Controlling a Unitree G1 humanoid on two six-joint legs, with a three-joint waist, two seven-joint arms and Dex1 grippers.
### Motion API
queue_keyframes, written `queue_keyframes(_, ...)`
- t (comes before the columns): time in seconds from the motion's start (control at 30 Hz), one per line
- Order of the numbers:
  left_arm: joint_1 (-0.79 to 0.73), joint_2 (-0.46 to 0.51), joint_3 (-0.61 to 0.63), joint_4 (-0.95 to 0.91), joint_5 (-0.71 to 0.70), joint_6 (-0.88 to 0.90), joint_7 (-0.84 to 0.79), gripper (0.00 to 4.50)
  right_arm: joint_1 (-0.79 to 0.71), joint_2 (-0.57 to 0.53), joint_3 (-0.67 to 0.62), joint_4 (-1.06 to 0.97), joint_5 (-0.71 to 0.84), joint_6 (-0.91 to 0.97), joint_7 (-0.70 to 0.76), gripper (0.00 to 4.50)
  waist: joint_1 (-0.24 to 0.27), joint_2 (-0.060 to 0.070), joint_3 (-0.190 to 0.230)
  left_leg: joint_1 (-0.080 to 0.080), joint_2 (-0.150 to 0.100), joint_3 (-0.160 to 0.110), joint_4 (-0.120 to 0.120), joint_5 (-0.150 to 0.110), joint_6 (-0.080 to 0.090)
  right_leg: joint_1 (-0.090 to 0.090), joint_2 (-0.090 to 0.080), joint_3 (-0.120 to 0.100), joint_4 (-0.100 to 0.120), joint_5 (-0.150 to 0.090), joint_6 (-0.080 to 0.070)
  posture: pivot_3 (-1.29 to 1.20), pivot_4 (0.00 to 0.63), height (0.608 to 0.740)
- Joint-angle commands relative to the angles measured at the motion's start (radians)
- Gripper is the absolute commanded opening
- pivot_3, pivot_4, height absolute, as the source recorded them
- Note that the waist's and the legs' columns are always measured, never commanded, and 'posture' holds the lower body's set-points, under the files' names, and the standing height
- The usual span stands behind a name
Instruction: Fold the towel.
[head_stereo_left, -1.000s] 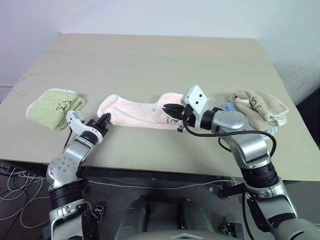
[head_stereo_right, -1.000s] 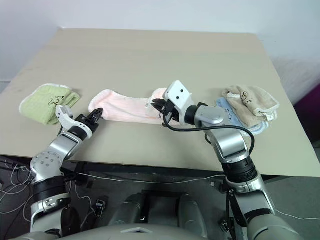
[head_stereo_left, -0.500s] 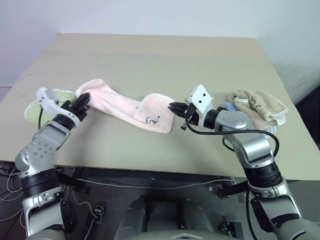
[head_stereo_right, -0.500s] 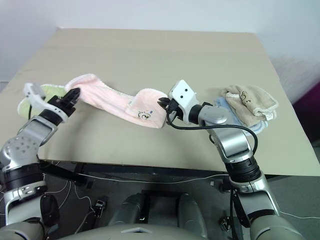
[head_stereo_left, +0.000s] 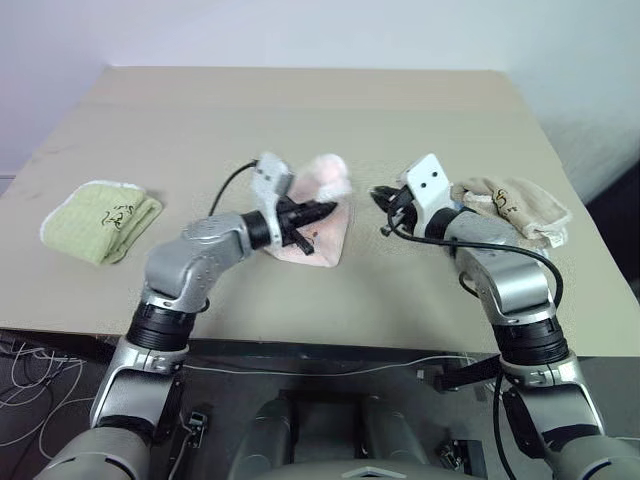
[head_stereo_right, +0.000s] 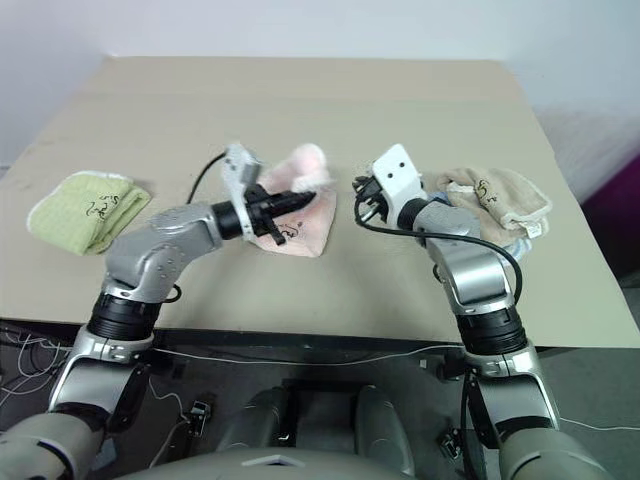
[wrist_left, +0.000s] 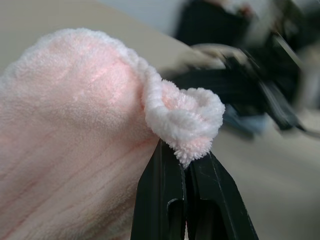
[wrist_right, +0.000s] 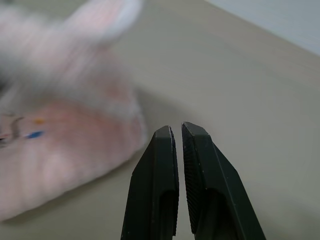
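The left tool (wrist_left: 186, 162) pinches the pink towel (head_stereo_left: 325, 215) by its end, above the tabletop (head_stereo_left: 300, 120). The right tool (wrist_right: 177, 131), clenched and empty, sits just right of the towel.

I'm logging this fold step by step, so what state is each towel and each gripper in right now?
pink towel: doubled over on the table, one end lifted and pinched by the left gripper
left gripper: shut on the pink towel's hem
right gripper: shut, holding nothing, apart from the pink towel
green towel: folded, lying flat, untouched
beige towel: bunched loosely on top of a light blue cloth
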Motion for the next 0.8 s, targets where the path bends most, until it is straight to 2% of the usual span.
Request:
queue_keyframes(0.03, -0.013, 0.008, -0.082, 0.023, 0.119, -0.049, -0.039, 0.02, -0.020, -0.004, -0.031, -0.027, 0.002, -0.003, -0.018, 0.31, -0.001, 0.000, 0.000, 0.000, 0.000, 0.000, 0.000, 0.000, 0.000, 0.000, 0.000, 0.000, 0.000, 0.000, 0.000, 0.00, 0.150, 0.740)
queue_keyframes(0.13, -0.008, 0.003, -0.121, 0.062, 0.185, -0.064, -0.060, 0.02, -0.013, -0.004, -0.033, -0.038, 0.003, 0.000, -0.023, 0.31, 0.000, 0.000, 0.000, 0.000, 0.000, 0.000, 0.000, 0.000, 0.000, 0.000, 0.000, 0.000, 0.000, 0.000, 0.000, 0.00, 0.150, 0.740)
queue_keyframes(0.33, 0.008, 0.005, -0.099, 0.063, 0.217, -0.063, -0.093, 0.02, -0.003, -0.011, -0.033, -0.052, 0.003, 0.003, -0.022, 0.31, 0.001, 0.000, 0.000, 0.000, 0.000, 0.000, 0.000, 0.000, 0.000, 0.000, 0.000, 0.000, 0.000, 0.000, 0.000, 0.00, 0.150, 0.740)
queue_keyframes(0.43, 0.019, -0.004, -0.070, 0.058, 0.197, -0.046, -0.106, 0.63, -0.006, -0.012, -0.030, -0.048, 0.002, 0.000, -0.018, 0.31, 0.000, 0.000, 0.000, 0.000, 0.000, 0.000, 0.000, 0.000, 0.000, 0.000, 0.000, 0.000, 0.000, 0.000, 0.000, 0.00, 0.150, 0.740)
queue_keyframes(0.6, 0.043, -0.020, -0.003, 0.006, 0.133, -0.011, -0.136, 2.28, -0.015, -0.010, -0.020, -0.040, 0.001, -0.003, -0.013, 0.31, 0.001, 0.000, 0.000, 0.000, 0.000, 0.000, 0.001, 0.000, 0.000, 0.000, 0.000, 0.000, 0.000, 0.000, 0.000, 0.00, 0.150, 0.740)
queue_keyframes(0.8, 0.117, 0.025, 0.129, -0.059, 0.057, 0.027, -0.145, 4.30, -0.007, -0.011, -0.015, -0.051, 0.010, -0.001, 0.004, 0.31, -0.003, 0.000, 0.000, 0.000, 0.001, 0.000, 0.001, 0.000, 0.000, 0.000, 0.000, 0.000, 0.001, 0.000, 0.000, 0.00, 0.150, 0.740)
